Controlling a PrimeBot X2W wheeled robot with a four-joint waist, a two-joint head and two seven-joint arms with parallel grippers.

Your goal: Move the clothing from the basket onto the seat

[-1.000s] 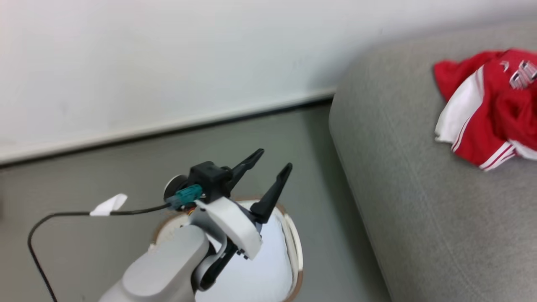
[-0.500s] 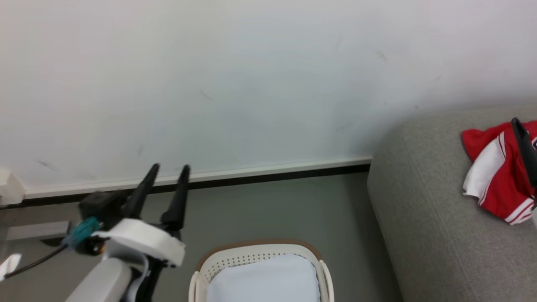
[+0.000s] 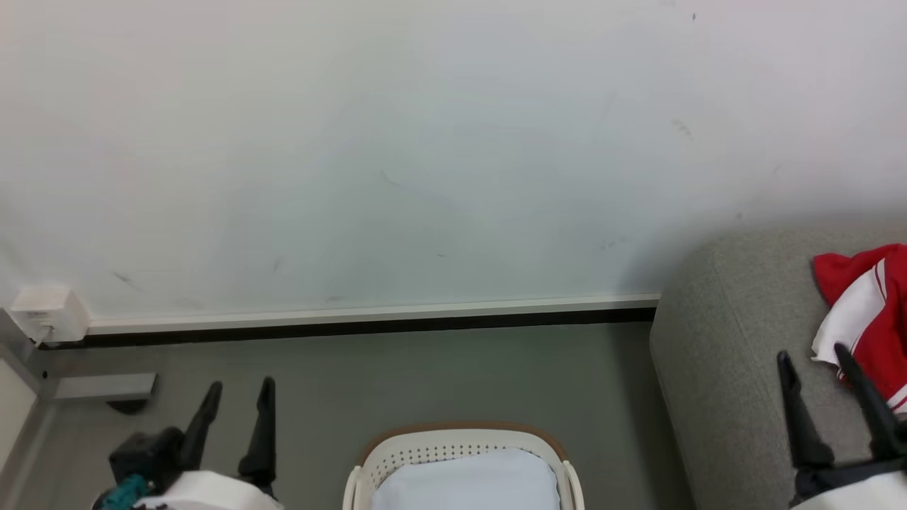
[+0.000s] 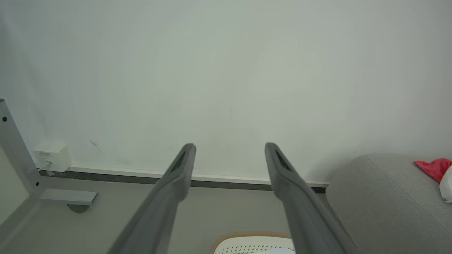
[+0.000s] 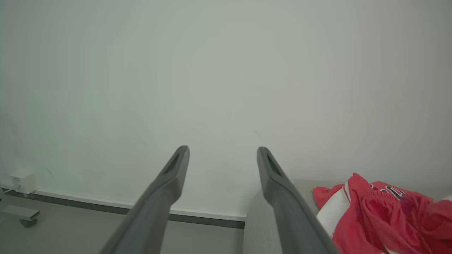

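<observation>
The left gripper (image 3: 241,383) is released: its two dark fingers stand spread with nothing between them, tips pointing toward the pale wall (image 3: 425,142) above the grey floor (image 3: 425,375). To its left and farther toward the wall, a small white box (image 3: 46,312) sits at the wall's foot, at the end of the white skirting strip (image 3: 354,310). A flat grey metal foot (image 3: 106,386) of a frame lies on the floor just left of the fingertips.

To the right of this gripper, apart from it and nearer the robot than its fingertips, the basket (image 3: 460,428) stands on the floor, cream with perforated sides and a tan-brown rim. A plain pale white-blue pad (image 3: 468,485) lies inside it.

Farther right, the rounded grey corner of the seat (image 3: 723,354) rises from the floor, between the basket and the right gripper (image 3: 811,351). That gripper is released too, its fingers wide and empty, raised over the seat's surface.

The clothing (image 3: 879,312) lies on the seat just right of and beyond the right gripper's fingertips, a rumpled red heap with a white panel and white stripes. In the head view the outer finger crosses its lower edge; whether they touch cannot be told. In the right wrist view the heap lies low to the right of the fingers, clear of the gap between them.
</observation>
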